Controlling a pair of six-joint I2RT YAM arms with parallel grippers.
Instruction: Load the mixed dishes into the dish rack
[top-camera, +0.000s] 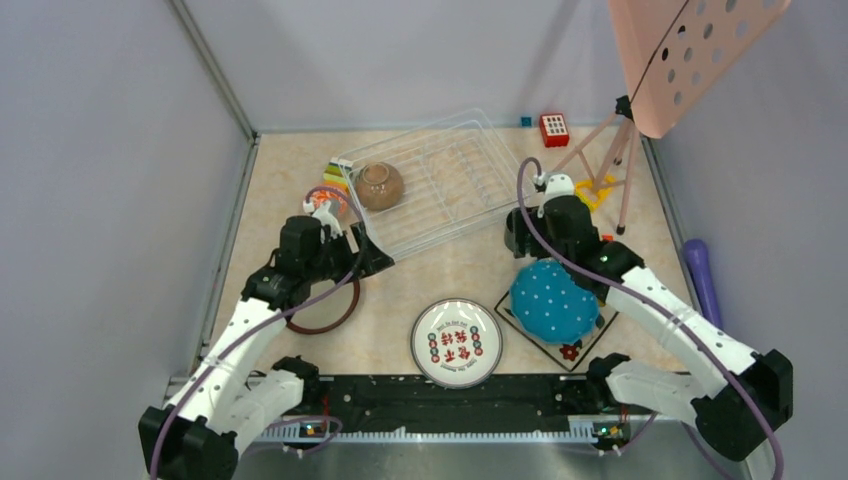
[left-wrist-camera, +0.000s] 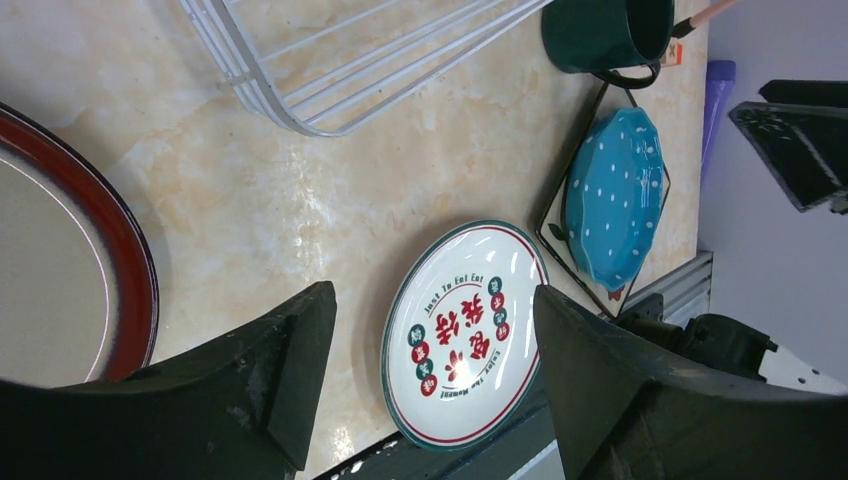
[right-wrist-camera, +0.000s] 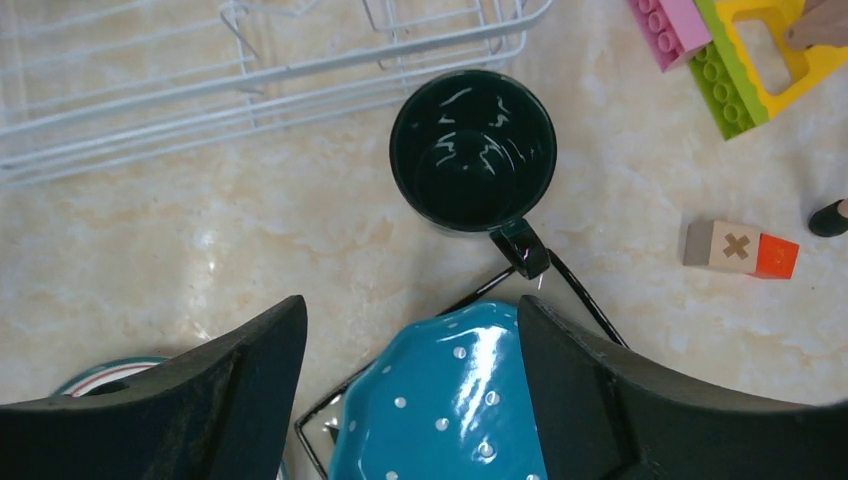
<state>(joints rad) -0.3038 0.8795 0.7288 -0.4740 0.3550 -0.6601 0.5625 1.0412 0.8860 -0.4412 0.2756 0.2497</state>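
Note:
The white wire dish rack (top-camera: 450, 185) lies at the back with the brown bowl (top-camera: 379, 186) in its left end. My left gripper (top-camera: 372, 254) is open and empty by the rack's near-left corner; its wrist view (left-wrist-camera: 432, 300) looks over the white plate with red characters (left-wrist-camera: 465, 335). The dark red-rimmed plate (top-camera: 335, 310) lies partly under the left arm. My right gripper (right-wrist-camera: 410, 310) is open and empty above the dark green mug. The blue dotted plate (right-wrist-camera: 455, 410) rests on the black-rimmed square plate (top-camera: 575, 350). The dark green mug (right-wrist-camera: 472, 150) stands upright just beyond it. A small orange-and-white bowl (top-camera: 322, 203) sits behind the left wrist.
Colourful toy blocks (right-wrist-camera: 740, 50) and an orange-tipped block (right-wrist-camera: 740, 248) lie right of the mug. A red keypad toy (top-camera: 554, 129) is at the back. A pink tripod (top-camera: 610, 165) stands at the back right, with a purple object (top-camera: 703, 275) by the right wall.

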